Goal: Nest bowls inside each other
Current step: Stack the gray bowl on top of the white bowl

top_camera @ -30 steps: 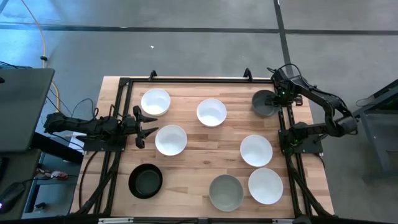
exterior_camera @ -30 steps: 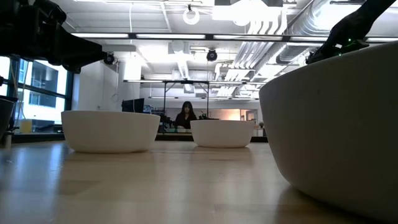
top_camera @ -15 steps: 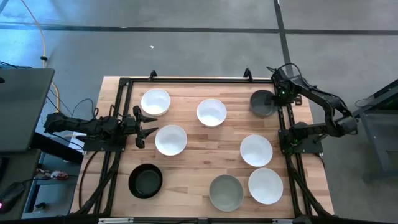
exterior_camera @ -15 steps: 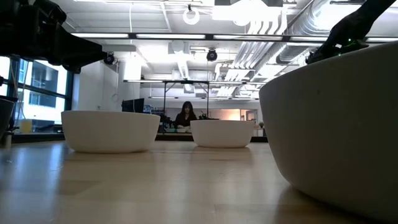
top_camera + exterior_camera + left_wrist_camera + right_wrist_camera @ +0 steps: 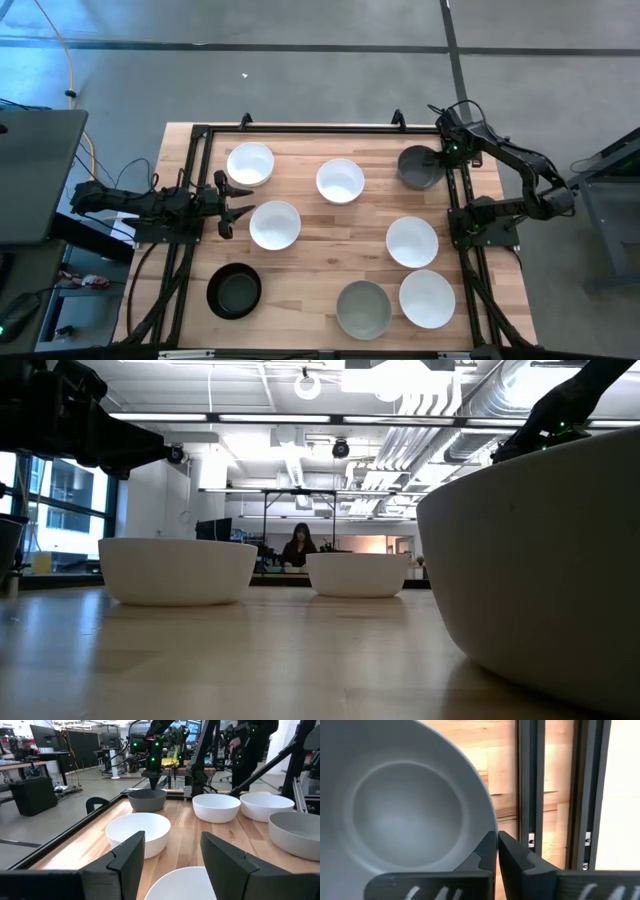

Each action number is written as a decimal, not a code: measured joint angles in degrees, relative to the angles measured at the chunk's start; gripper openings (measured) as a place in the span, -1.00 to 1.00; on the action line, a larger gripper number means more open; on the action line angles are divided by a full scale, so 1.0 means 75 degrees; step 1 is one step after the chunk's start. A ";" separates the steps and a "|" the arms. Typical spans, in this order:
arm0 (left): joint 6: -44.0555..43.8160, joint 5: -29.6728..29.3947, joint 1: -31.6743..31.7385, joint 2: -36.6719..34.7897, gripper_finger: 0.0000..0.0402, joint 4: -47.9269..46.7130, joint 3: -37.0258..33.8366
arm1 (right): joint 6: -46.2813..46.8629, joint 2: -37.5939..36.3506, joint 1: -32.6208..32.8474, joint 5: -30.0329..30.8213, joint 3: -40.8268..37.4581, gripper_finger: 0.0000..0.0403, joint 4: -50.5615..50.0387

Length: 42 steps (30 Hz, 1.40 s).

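Note:
Eight bowls show in the high view. White bowls sit at the far left [image 5: 250, 164], far middle [image 5: 340, 180], left middle [image 5: 275, 224], right middle [image 5: 412, 241] and near right [image 5: 427, 298]. A black bowl [image 5: 234, 291] and a grey bowl [image 5: 363, 309] stand near the near edge. A second grey bowl [image 5: 418, 167] is at the far right corner. My right gripper [image 5: 443, 154] is shut on it. My left gripper [image 5: 230, 202] is open at the table's left edge, beside the left-middle white bowl [image 5: 186, 885], touching nothing. My right gripper pinches the grey bowl's rim [image 5: 494, 829] on its right side, one finger [image 5: 486, 851] inside the bowl and the other [image 5: 514, 854] outside. The fingers come from above, pointing down. Whether the bowl's base rests on the table cannot be told.
A black metal frame [image 5: 462, 215] runs along the table's right edge beside the held bowl, and another [image 5: 190, 170] along the left. Bare wood lies in the table's middle [image 5: 340, 250]. A person [image 5: 298, 546] sits far behind the table.
My right gripper has moved a little toward the table's left, and the grey bowl has gone with it by its rim. The other bowls and my left gripper have stayed put.

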 joint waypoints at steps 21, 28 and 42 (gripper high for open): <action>0.0000 0.0000 0.0000 0.0003 -0.10 -0.0012 0.0000 | 0.0117 -0.0483 0.0254 -0.0845 0.1209 -1.00 -0.0456; 0.0000 0.0000 0.0002 0.0001 -0.10 -0.0039 0.0000 | 0.0433 -0.0592 0.0525 -0.0841 0.1917 -1.00 -0.0910; -0.0087 0.0035 -0.0003 0.0003 -0.10 -0.0105 0.0000 | 0.0427 -0.0589 0.0522 -0.0842 0.1256 -1.00 -0.0653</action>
